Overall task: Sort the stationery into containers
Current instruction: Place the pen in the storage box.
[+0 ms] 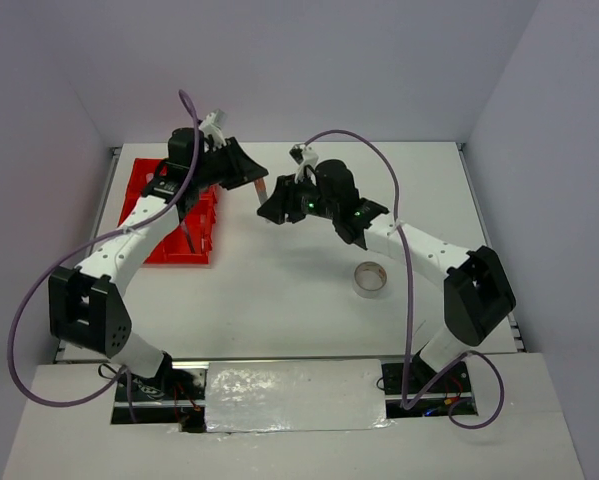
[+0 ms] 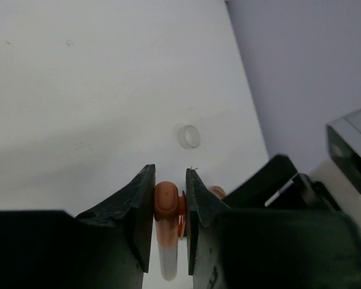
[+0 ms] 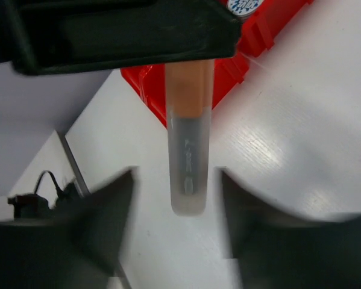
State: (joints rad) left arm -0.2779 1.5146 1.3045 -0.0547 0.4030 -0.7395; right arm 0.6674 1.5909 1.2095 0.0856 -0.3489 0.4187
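Observation:
My left gripper (image 1: pixel 256 180) is shut on an orange-capped marker (image 1: pixel 262 192) and holds it above the table, right of the red tray (image 1: pixel 169 250). In the left wrist view the jaws (image 2: pixel 170 173) pinch the orange cap (image 2: pixel 166 201). My right gripper (image 1: pixel 272 212) is open just below it. In the right wrist view the marker's clear barrel (image 3: pixel 189 162) hangs down between my spread fingers (image 3: pixel 175 177) without touching them. One tape roll (image 1: pixel 370 279) lies on the table near the right arm and shows in the left wrist view (image 2: pixel 188 136). A pen lies in the red tray; the other markers and the second roll are out of view.
The red tray's corner (image 3: pixel 252 36) shows behind the marker in the right wrist view, with a blue-and-white round label (image 3: pixel 245 5) at its top edge. White walls enclose the table on three sides. The two arms nearly meet at the table's middle back.

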